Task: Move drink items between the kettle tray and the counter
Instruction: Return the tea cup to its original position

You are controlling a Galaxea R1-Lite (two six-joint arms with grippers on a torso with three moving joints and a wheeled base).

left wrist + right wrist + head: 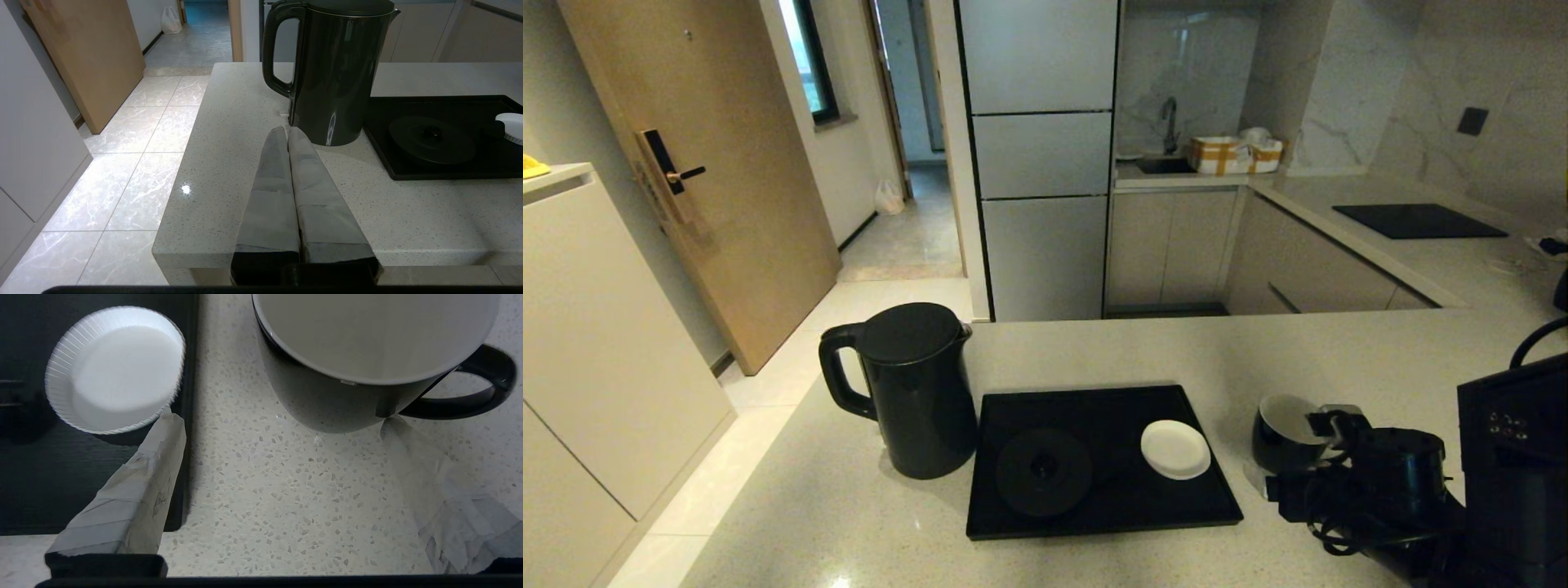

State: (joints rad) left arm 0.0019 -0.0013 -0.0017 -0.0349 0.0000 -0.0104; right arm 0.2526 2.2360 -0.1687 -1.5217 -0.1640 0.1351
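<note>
The tall black kettle (915, 392) stands on the beige counter (1176, 351), just left of the black tray (1094, 523). The small black cup (1281, 433) with a white inside sits on the counter right of the tray. My right gripper (1305, 457) is open and low beside the cup. In the right wrist view the cup (367, 335) lies just beyond the right gripper (282, 422); one fingertip (390, 426) sits by the handle's root. My left gripper (287, 132) is shut and empty, its tips well above the counter, pointing toward the kettle (335, 73).
On the tray lie the flat round kettle base (1044, 472) and a white saucer (1174, 448). The counter's left edge (184, 171) drops to tiled floor. A black cooktop panel (1417, 220) is set in the far counter.
</note>
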